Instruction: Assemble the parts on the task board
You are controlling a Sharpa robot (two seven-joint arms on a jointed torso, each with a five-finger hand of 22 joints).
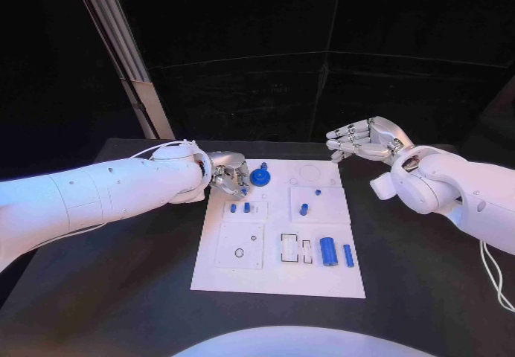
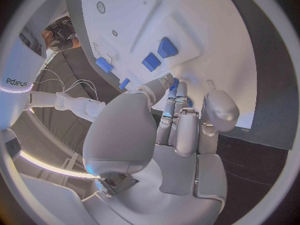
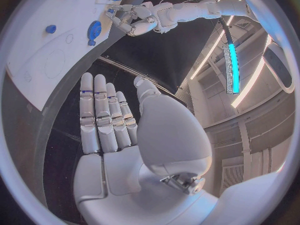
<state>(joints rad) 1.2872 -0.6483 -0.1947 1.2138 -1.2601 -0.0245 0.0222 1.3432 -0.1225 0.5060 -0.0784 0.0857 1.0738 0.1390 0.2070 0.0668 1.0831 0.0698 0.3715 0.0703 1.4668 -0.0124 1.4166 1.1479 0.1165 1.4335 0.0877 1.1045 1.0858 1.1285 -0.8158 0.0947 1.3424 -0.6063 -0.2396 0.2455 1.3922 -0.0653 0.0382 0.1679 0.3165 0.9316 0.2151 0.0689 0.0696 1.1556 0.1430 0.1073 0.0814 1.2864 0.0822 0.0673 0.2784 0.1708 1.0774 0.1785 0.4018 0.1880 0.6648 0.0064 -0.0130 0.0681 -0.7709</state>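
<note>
The white task board (image 1: 281, 279) lies in the middle of the black table (image 1: 429, 297), and small blue parts sit on it in several places. The left hand (image 1: 230, 178) reaches in over the board's far left corner, its fingers (image 1: 237, 187) pointing down at the board just beside a blue gear (image 1: 261, 177) that sits near the far edge. Whether those fingers pinch anything cannot be told: in the left wrist view the hand (image 2: 181, 127) has its fingers held close together and stretched toward the board, their tips near a small blue piece (image 2: 175, 83), but the contact is hidden. Just nearer than the hand, two small blue pegs (image 1: 240, 208) stand in a square section on the board's left side, and another small blue peg (image 1: 304, 209) stands in the section to their right, with one more blue piece (image 1: 318, 192) just beyond it. Toward the near right part of the board a thick blue cylinder (image 1: 328, 251) lies beside a thinner blue rod (image 1: 347, 255), close to each other and roughly parallel. The right hand (image 1: 365, 138) hovers above the table off the board's far right corner, well apart from the parts, holding nothing; the right wrist view shows it (image 3: 119, 130) flat and wide with fingers extended side by side
</note>
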